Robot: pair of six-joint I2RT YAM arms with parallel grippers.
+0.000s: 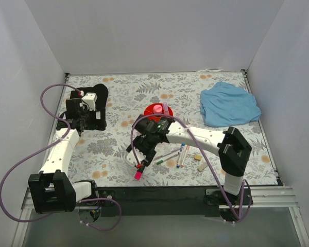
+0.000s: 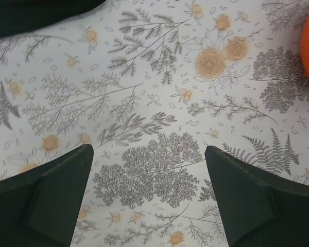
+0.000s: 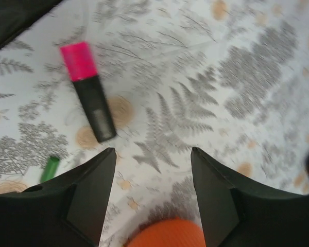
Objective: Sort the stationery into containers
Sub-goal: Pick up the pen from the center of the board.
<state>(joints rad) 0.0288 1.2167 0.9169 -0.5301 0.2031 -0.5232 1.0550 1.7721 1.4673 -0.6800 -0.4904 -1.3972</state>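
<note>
A capped pink highlighter (image 1: 138, 174) lies flat at six o'clock from the round orange tray (image 1: 157, 109), with thin pens (image 1: 181, 154) and erasers (image 1: 198, 157) at five.

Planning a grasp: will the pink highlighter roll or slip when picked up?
The highlighter looks like rigid plastic, so it should stay stiff. Its dark body seems flattish, so it probably won't roll far. The smooth-looking surface might slip unless the right hand grips across its middle.

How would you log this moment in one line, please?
left pincer: open, over table | right pincer: open, beside pink highlighter, not touching | pens: loose on table
</note>
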